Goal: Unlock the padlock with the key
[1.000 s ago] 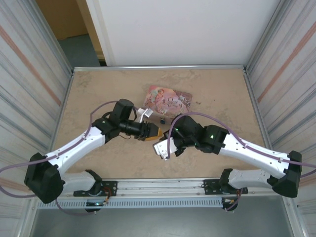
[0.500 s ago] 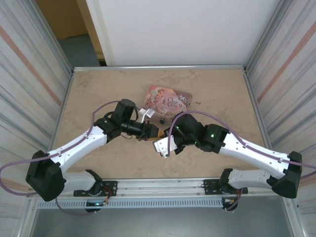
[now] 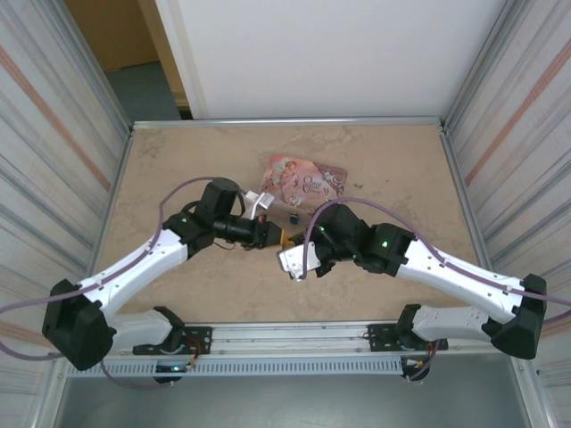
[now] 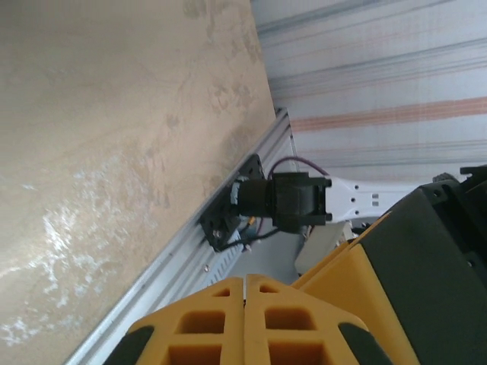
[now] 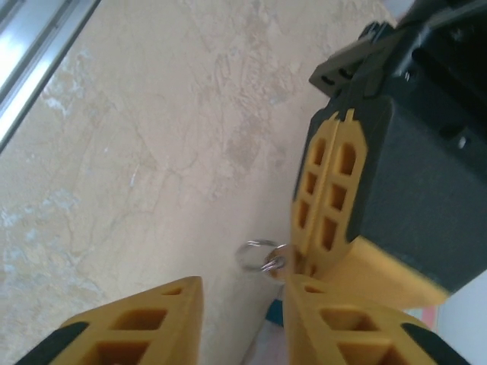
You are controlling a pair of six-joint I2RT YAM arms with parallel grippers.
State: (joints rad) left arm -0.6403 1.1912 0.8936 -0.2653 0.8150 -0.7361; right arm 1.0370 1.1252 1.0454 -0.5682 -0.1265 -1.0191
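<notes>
A small key with a silver ring [image 5: 257, 255] sticks out of the tips of my left gripper [image 5: 300, 257], whose yellow fingers are pressed together on it. From above, that left gripper [image 3: 278, 237] sits mid-table and points right. In its own wrist view the left gripper [image 4: 243, 281] has its pads touching. My right gripper [image 5: 242, 293] stands open just in front of the ring, with nothing between its fingers. From above, the right gripper [image 3: 301, 239] faces the left one. The tiny padlock [image 3: 293, 217] lies beside the pink tin; a teal bit [image 5: 275, 312] of it shows.
The pink decorated tin [image 3: 302, 180] lies behind both grippers, toward the table's middle back. Corrugated walls [image 3: 71, 134] close in both sides. The metal rail [image 3: 294, 337] with the arm bases runs along the near edge. Bare marble-look tabletop [image 3: 393, 169] spreads right and left.
My left gripper's fingers have closed on the key. My right gripper, shut before, has opened and let go. Both arms have stayed nearly in place.
</notes>
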